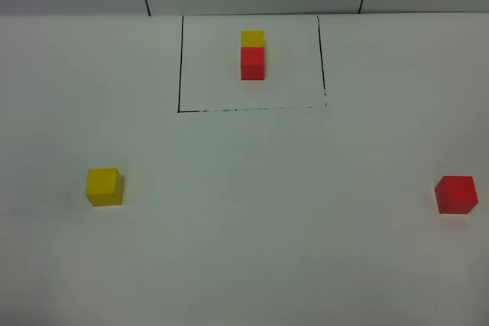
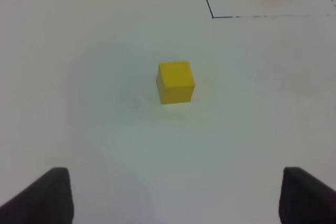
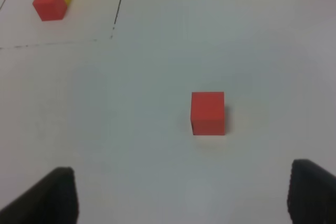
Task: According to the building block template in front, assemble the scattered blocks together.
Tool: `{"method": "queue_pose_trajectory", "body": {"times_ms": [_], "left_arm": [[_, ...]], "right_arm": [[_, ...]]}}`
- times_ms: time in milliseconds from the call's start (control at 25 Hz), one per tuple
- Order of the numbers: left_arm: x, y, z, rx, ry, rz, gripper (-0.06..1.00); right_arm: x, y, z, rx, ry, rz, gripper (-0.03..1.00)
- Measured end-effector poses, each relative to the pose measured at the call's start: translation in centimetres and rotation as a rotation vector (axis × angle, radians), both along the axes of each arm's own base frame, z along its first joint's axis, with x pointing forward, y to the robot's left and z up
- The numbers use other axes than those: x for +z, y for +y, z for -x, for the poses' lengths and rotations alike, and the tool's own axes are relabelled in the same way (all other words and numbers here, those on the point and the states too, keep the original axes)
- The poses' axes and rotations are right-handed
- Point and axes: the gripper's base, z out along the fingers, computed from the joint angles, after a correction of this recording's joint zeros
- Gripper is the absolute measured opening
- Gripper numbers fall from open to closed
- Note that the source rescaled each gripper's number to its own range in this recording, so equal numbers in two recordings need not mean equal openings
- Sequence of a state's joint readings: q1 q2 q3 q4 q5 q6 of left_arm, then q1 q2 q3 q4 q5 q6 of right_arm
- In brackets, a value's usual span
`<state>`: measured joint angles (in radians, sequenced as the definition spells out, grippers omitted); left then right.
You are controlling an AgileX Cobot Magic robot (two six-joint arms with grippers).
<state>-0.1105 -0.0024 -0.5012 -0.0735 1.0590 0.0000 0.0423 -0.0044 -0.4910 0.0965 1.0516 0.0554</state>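
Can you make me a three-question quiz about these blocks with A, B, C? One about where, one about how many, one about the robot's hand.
1. Where is the loose yellow cube? A) on a plate B) far right C) far left in the high view
2. How many cubes are on the table? A) two B) four C) six
3. The left gripper is: A) open B) shut on a cube C) shut on a pen
Answers: C, it sits outside the rectangle; B, two loose, two joined in the template; A, its fingertips stand wide apart.
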Motion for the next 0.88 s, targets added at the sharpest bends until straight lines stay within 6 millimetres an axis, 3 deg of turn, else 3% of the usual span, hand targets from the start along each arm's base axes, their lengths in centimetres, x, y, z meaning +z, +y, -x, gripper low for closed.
{"method": "queue_pose_trajectory", "body": {"times_ms": [880], "left_arm": [[0.0,0.0,0.0,0.0,0.0,0.0,0.68]], "right_arm": [[-0.01,0.0,0.0,0.0,0.001,0.0,0.76]]}}
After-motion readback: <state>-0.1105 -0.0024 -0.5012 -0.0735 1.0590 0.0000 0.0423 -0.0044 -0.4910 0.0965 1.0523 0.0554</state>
